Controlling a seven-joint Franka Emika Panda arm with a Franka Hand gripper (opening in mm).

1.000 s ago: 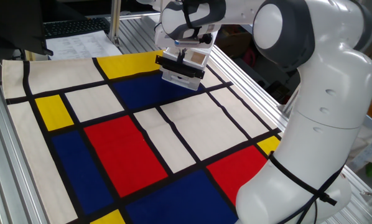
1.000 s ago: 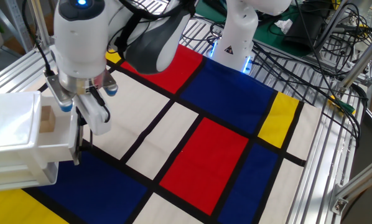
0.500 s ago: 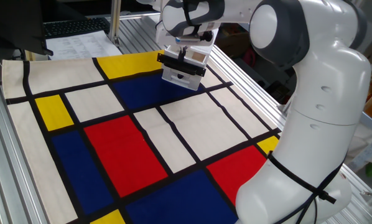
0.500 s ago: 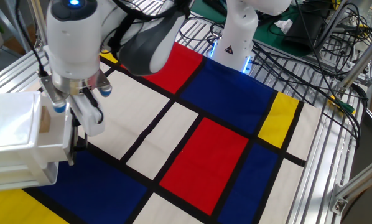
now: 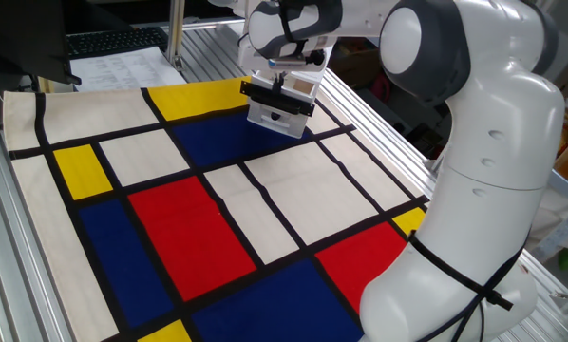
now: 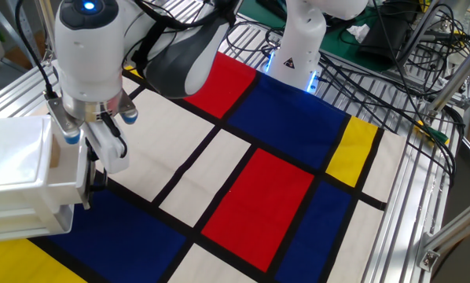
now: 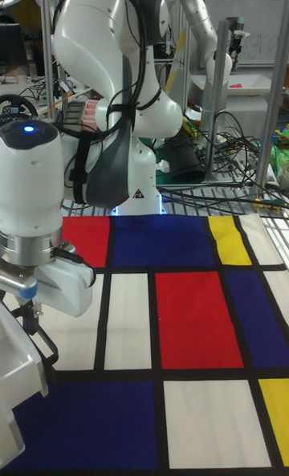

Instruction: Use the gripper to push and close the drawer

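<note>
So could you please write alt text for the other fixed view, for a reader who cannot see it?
A glossy white robot arm holds its claw against the front of a small white drawer at the left edge. Both are above a tablecloth of red, blue, yellow and cream blocks with black lines. Cables lie behind on the metal table.

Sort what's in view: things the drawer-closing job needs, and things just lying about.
Job:
claw, against the drawer front
drawer, at the cloth's edge

Lying about:
cloth, coloured blocks
cables beyond the cloth
keyboard
papers beside it
second arm in the background
</note>
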